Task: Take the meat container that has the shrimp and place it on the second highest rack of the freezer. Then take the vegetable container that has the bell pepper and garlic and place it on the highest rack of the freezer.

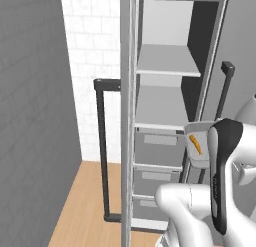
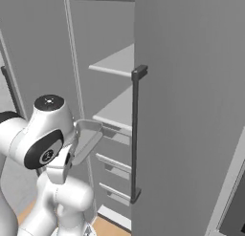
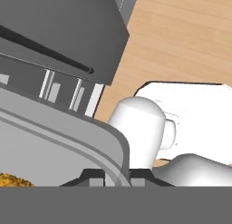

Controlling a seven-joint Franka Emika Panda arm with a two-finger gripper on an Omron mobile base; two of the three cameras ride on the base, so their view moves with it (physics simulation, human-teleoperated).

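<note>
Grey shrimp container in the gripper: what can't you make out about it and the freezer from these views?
- Grey translucent container: left base view, its right part hidden behind the white arm's dark wrist.
- Orange shrimp: hand view, cut off at the bottom edge.
- Gripper: hand view, shut on the container rim; fingers mostly cut off.
- Freezer's second highest rack: right base view, right part hidden by the grey door.

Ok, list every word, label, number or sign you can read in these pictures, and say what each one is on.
None can be read. The freezer shelves and drawer fronts are plain grey, the container shut in the gripper carries no label, and the door handle and white tiled wall bear no writing.
</note>
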